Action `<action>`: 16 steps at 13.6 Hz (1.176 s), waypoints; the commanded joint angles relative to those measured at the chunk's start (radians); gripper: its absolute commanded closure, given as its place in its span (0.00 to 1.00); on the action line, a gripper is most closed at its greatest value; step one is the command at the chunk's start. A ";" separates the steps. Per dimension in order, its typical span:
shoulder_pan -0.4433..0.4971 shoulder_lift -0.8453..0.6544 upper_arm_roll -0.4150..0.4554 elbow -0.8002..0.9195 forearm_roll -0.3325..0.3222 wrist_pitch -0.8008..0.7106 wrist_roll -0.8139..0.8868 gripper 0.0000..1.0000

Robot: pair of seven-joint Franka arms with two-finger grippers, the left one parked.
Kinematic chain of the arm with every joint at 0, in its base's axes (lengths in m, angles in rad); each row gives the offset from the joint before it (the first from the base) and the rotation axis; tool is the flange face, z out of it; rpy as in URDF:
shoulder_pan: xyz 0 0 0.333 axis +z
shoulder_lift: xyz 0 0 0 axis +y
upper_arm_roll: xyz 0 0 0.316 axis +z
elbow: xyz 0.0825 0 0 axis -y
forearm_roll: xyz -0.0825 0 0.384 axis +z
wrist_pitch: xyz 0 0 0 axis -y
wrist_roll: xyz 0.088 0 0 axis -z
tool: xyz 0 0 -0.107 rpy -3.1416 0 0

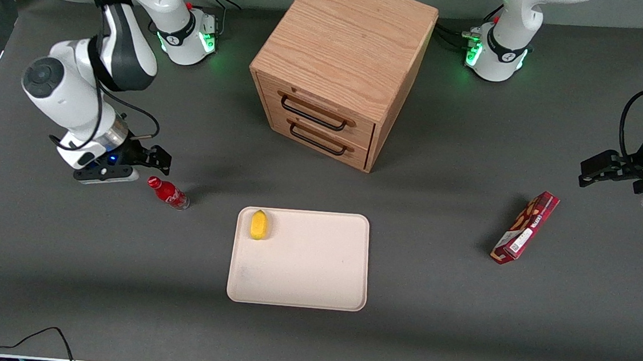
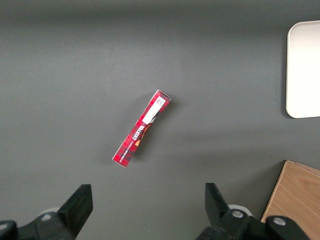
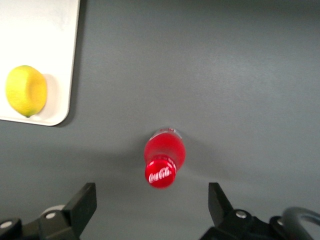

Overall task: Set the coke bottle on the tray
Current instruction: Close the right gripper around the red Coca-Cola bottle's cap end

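Coke bottle (image 1: 168, 193) upright on the grey table (image 1: 61, 275), off the tray (image 1: 314, 272), toward the working arm's end. Gripper (image 1: 151, 162) just beside and above the cap, fingers (image 3: 82, 205) spread wide, grasping nothing. Lemon (image 1: 259, 224) in a tray corner. Drawer cabinet (image 1: 342, 67) farther from the camera.

Premises are presenting as a robotics lab. Two white arm bases with glowing green lights (image 1: 195, 38) are sitting bolted to a grey matted table (image 1: 432, 304). Cables (image 1: 27, 341) are trailing nearer the camera than the gripper (image 1: 153, 163). Props are lying staged: wooden cabinet (image 1: 339, 70), tray (image 1: 303, 271).
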 commanded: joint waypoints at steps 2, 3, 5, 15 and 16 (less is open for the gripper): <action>0.002 0.036 -0.001 -0.027 0.010 0.089 -0.006 0.04; 0.001 0.038 -0.001 -0.028 0.010 0.091 -0.008 0.05; 0.001 0.044 -0.001 -0.028 0.010 0.091 -0.010 0.23; -0.018 -0.111 -0.004 0.195 0.006 -0.383 -0.011 1.00; -0.024 -0.108 -0.005 0.317 0.004 -0.536 -0.011 1.00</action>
